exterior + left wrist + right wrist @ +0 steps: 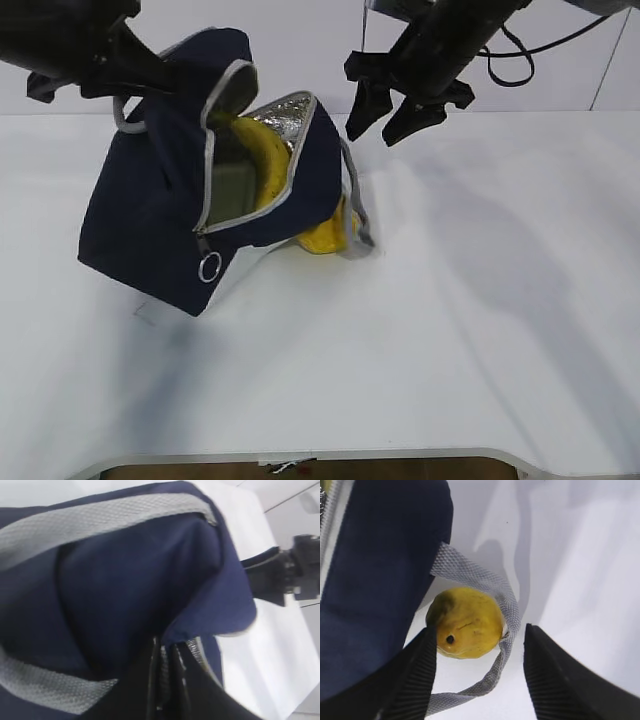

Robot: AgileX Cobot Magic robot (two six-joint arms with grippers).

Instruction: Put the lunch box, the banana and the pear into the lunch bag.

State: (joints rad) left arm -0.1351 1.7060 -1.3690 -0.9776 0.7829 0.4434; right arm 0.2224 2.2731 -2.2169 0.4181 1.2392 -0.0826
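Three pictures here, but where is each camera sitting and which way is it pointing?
Exterior view: in front, above, slanting down at the table; both arms show.
Left wrist view: on the left arm, pressed against the lunch bag; left gripper shut on its fabric.
Right wrist view: on the right arm, looking down at the pear; right gripper open.
Shared: every view shows the bag.

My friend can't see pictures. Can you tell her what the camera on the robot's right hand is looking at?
A yellow pear lies on the white table, inside the loop of a grey handle strap from the dark blue lunch bag on the left. The right gripper hangs open above it, one black finger on each side, holding nothing.
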